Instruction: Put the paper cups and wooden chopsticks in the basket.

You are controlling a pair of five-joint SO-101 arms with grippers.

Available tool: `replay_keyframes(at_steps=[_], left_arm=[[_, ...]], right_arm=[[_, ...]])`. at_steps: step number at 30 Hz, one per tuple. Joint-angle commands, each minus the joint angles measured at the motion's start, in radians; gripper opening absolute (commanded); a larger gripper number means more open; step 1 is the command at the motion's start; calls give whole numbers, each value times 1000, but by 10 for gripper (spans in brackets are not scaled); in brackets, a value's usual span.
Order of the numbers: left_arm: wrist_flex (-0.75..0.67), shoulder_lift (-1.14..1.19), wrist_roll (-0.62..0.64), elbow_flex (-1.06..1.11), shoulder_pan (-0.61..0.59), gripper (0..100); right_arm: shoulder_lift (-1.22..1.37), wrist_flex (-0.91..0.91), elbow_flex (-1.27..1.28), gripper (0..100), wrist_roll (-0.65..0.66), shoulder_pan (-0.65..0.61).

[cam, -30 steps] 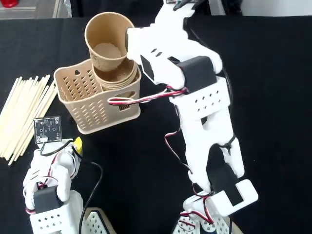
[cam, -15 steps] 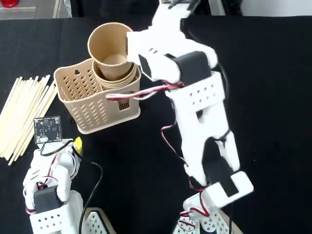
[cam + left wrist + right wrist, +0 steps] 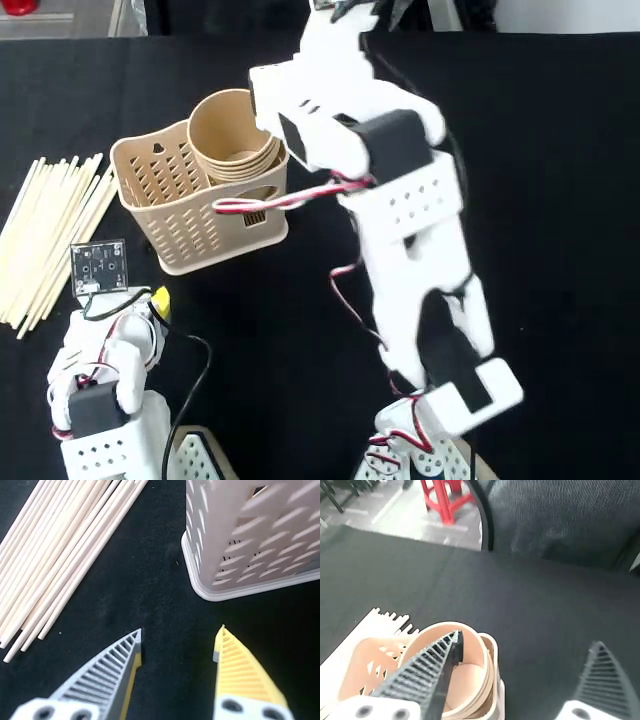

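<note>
**Operator:** State the position of the paper cups (image 3: 232, 125).

**Technician:** The paper cups sit nested as one stack in the basket (image 3: 170, 215), directly beneath the right claw (image 3: 526, 640). That claw is spread wide and grips nothing. One finger overlaps the mouth of the top cup; contact cannot be confirmed. The right arm is stretched forward over the basket with its wrist pitched down.

**Operator:** State what remains.

**Technician:** In my judgement, the wooden chopsticks (image 3: 65, 555). They lie flat on the table (image 3: 560, 200) as a loose bundle, outside the basket.

**Operator:** Which arm is nearer?

**Technician:** The left. The left claw (image 3: 180, 630) hangs just above the table, fingers apart and empty. The bundle lies ahead of it, off to the grey finger's side. The basket stands ahead on the yellow finger's side. Bare table lies straight ahead of the gap.

**Operator:** State the long axis.

**Technician:** The sticks run obliquely away from the claw, leaning toward the basket at their far ends. The closing line would cross them at a slant, not square.

**Operator:** Left arm pose?

**Technician:** Folded low near its base, claw aimed down at the table.
</note>
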Motion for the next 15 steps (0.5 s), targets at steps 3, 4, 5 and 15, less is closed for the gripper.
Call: replay_keyframes(at_steps=[3,4,5,15], left_arm=[[5,-2,-3,-44,-1,235],[5,0,-5,-45,-4,235],[5,0,-5,-50,-10,235],[15,8,-95,-243,-202,236]], right_arm=[[-171,133,5,211,43,72],[-193,183,7,183,43,107],[-208,239,7,157,43,150],[-128,160,598,13,324,486]])
